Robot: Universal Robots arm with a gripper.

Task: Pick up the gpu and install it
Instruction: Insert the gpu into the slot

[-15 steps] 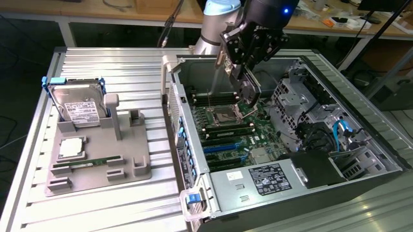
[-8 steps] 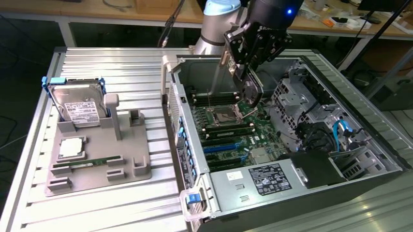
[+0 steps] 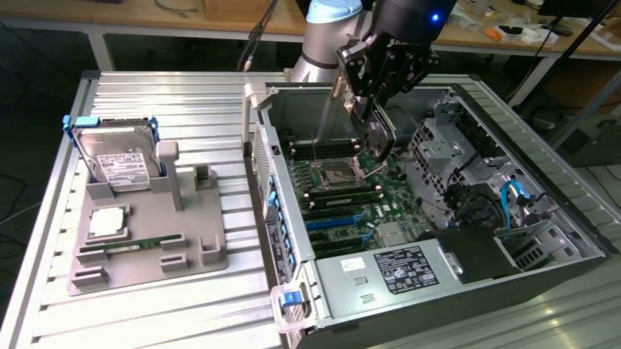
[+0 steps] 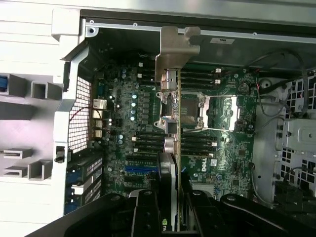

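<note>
gpu (image 4: 169,148), thin dark card, silver bracket (image 4: 175,47), in fingers (image 4: 145,212)

Robotics lab or electronics workshop, not a home. An open desktop PC case (image 3: 558,182) with a bare motherboard (image 3: 339,196) lies flat on a ribbed aluminium work table (image 3: 155,305). On the exterior view's left, a grey fixture tray (image 3: 209,254) stands a hard drive (image 3: 116,163) and loose parts in moulded slots (jig-style). On the far side, wooden benches (image 3: 126,18) carry cables (image 3: 174,7) and clutter. My gripper (image 3: 371,109), on an industrial arm, clamps the gpu (image 3: 380,142) over the case.
</note>
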